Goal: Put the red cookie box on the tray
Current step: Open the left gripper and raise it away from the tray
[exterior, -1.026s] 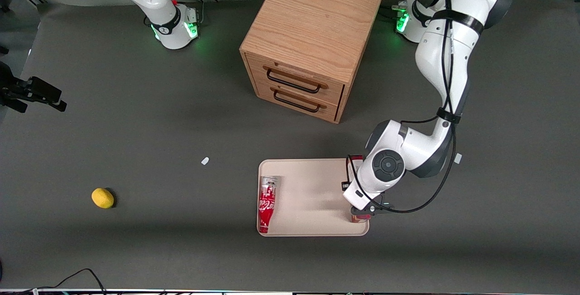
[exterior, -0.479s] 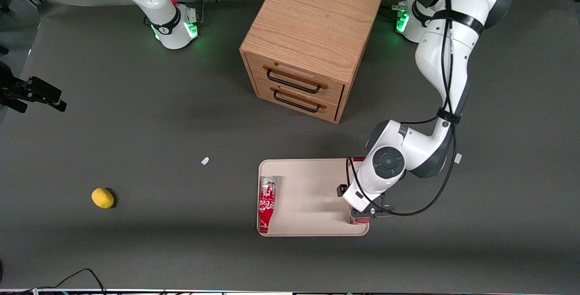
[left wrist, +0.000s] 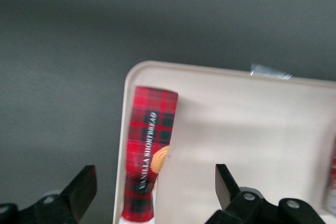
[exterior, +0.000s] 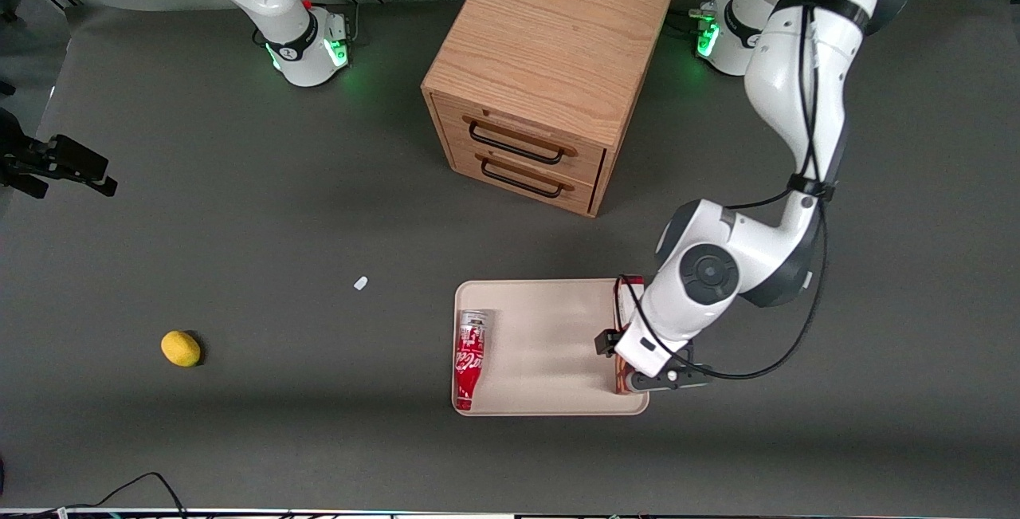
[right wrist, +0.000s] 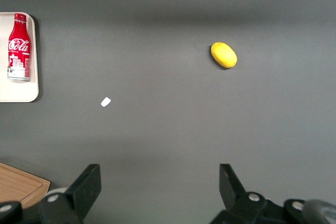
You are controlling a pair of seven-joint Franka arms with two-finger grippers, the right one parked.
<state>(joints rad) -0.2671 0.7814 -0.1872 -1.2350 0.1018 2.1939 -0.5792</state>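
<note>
The slim dark-red tartan cookie box (left wrist: 148, 150) lies on the flat beige rectangular tray (left wrist: 247, 129), pressed along the rim at the tray's edge toward the working arm's end of the table. In the front view only slivers of the box (exterior: 629, 281) show past the arm's wrist. The left arm's gripper (left wrist: 152, 192) hangs above the box with its 2 black fingers (left wrist: 81, 190) spread wide and released, clear of the carton on both sides; nothing is held between them.

The red-and-white cola bottle-shaped can (exterior: 469, 358) lies flat on the same tray (exterior: 542, 344), along the edge toward the parked arm's end, well apart from the box. The light-wood 2-drawer cabinet (exterior: 550, 72) stands farther from the front camera than the tray. A yellow lemon-like fruit (exterior: 181, 347) and a small white scrap (exterior: 360, 283) rest on the grey table (exterior: 239, 208) toward the parked arm's end.
</note>
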